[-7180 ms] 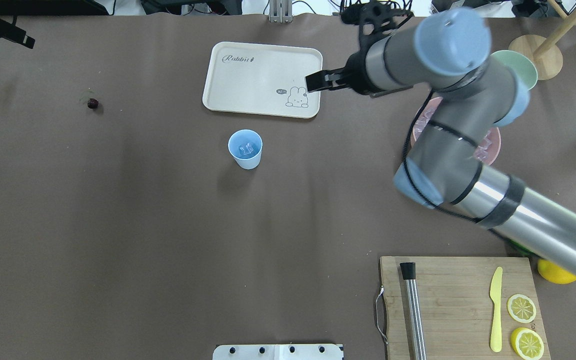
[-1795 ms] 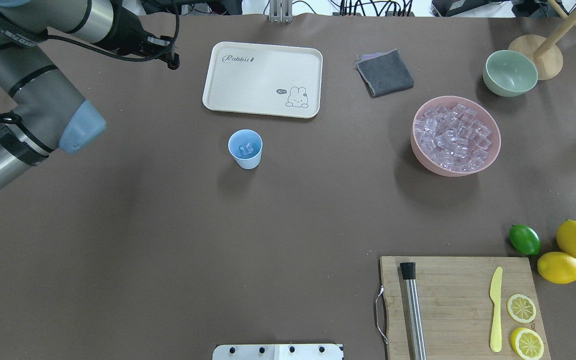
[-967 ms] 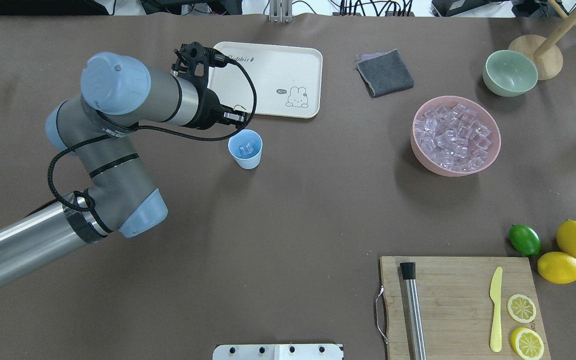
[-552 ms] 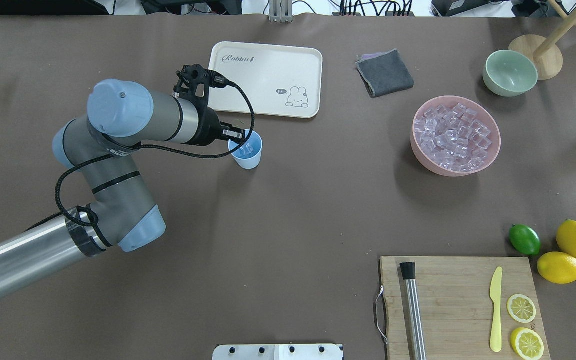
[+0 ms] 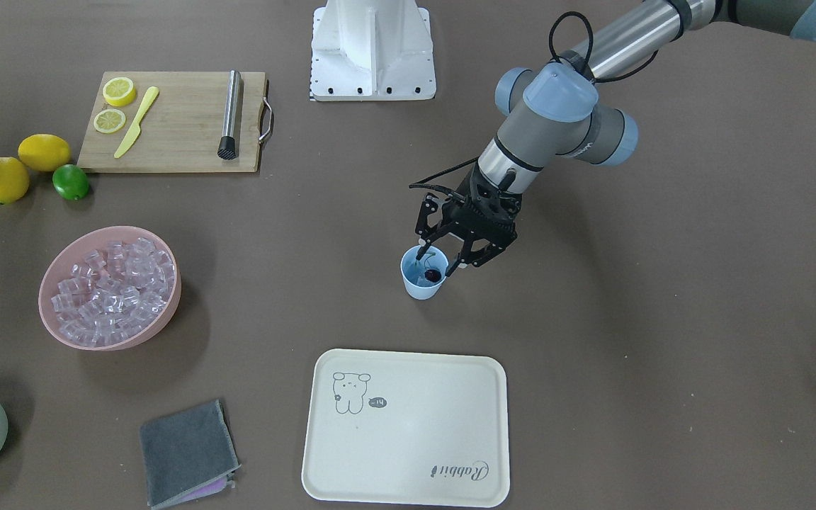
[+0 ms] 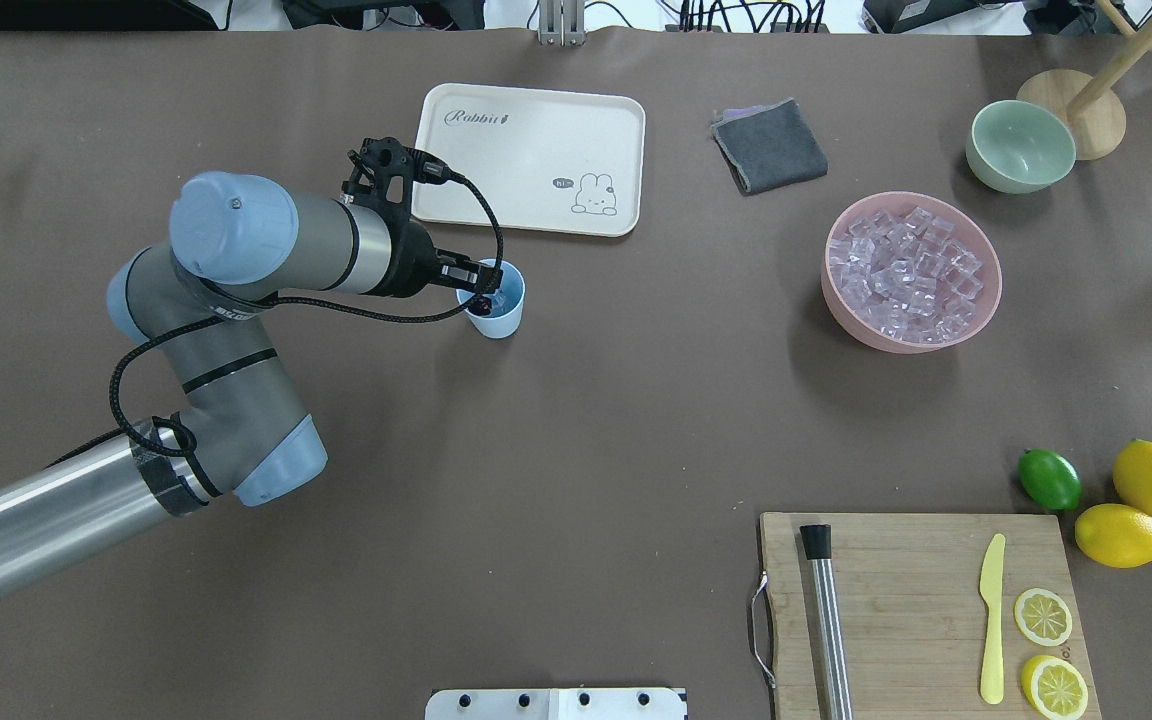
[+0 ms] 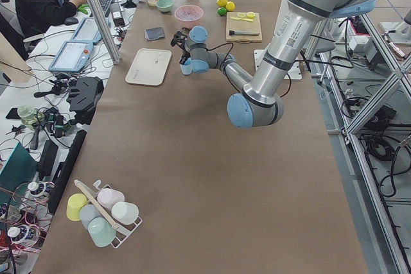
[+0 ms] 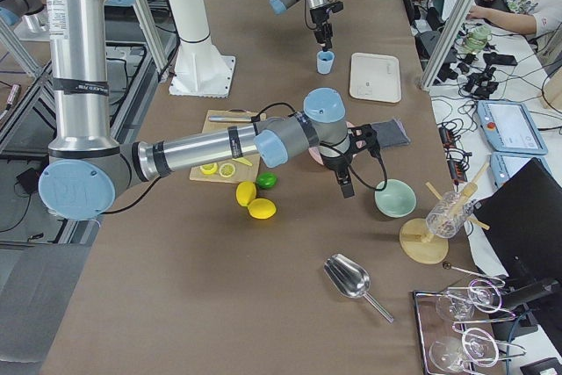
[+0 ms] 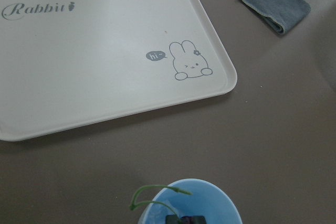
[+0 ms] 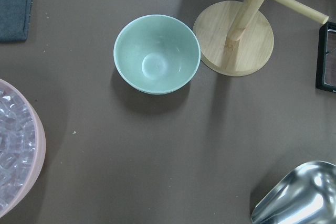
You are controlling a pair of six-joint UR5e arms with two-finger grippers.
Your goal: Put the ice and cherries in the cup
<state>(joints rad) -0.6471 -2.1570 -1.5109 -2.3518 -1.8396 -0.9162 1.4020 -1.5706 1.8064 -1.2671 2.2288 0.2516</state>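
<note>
The light-blue cup [image 6: 499, 318] stands in front of the tray, but behind it in the front view [image 5: 422, 287]. My left gripper [image 5: 436, 265] hangs over its mouth, opening to let go of the dark cherry [image 5: 433, 275], which sits below the rim. In the left wrist view the cherry's green stem [image 9: 157, 185] curls above the cup's rim [image 9: 223, 195]. Ice in the cup is mostly hidden. Several clear ice cubes [image 6: 906, 265] fill the pink bowl [image 6: 871, 332]. My right gripper [image 8: 344, 189] hovers near the green bowl, in the right side view only; I cannot tell its state.
A cream rabbit tray [image 6: 526, 150] lies just behind the cup, a grey cloth [image 6: 769, 145] to its right. The pale green bowl [image 10: 156, 53], a wooden stand [image 10: 233, 38] and a metal scoop [image 10: 299, 192] are at the far right. A cutting board [image 6: 896, 600], lemons and a lime are near right.
My right arm left the overhead view. My left arm came in from the left, carried the cherry over the cup and has dropped slightly toward its mouth.
</note>
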